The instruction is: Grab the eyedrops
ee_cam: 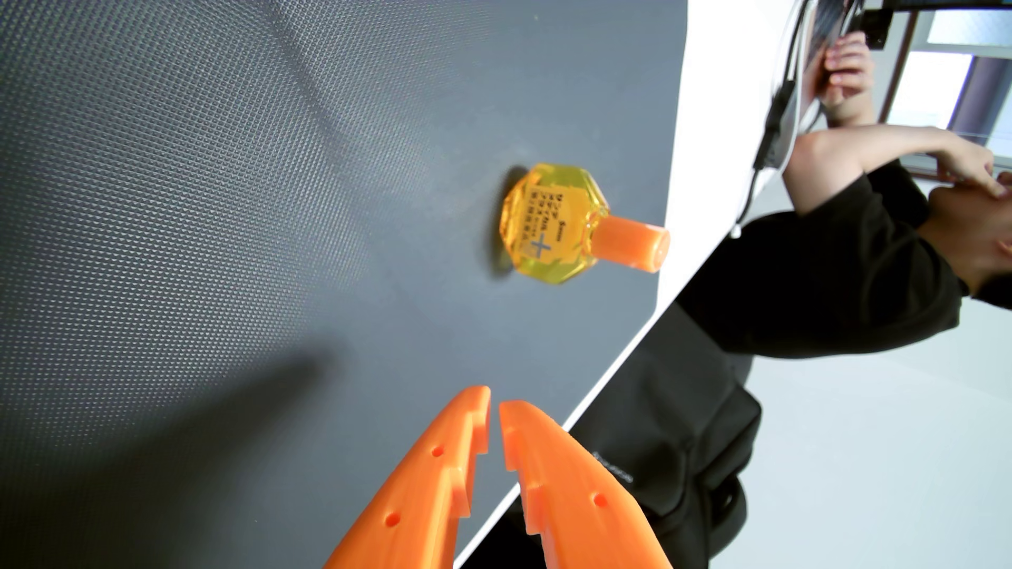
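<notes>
- Orange plastic two-finger gripper [494,406] comes in from the near edge of the wrist view, toothed fingertips almost touching, only a thin slit between them, nothing held.
- Left of it spreads the dark grey textured mat [219,219], the gripper's shadow lying across it.
- Farther off and slightly right sits the yellow faceted eyedrop bottle [553,224], on the mat near its right border, its orange ribbed cap [630,243] pointing right.
- Reads as the approach step: the next move calls for the fingers to spread, advance and straddle the bottle.
- Far right, beyond the white table edge [706,164], a person in a black sleeve [821,273].
</notes>
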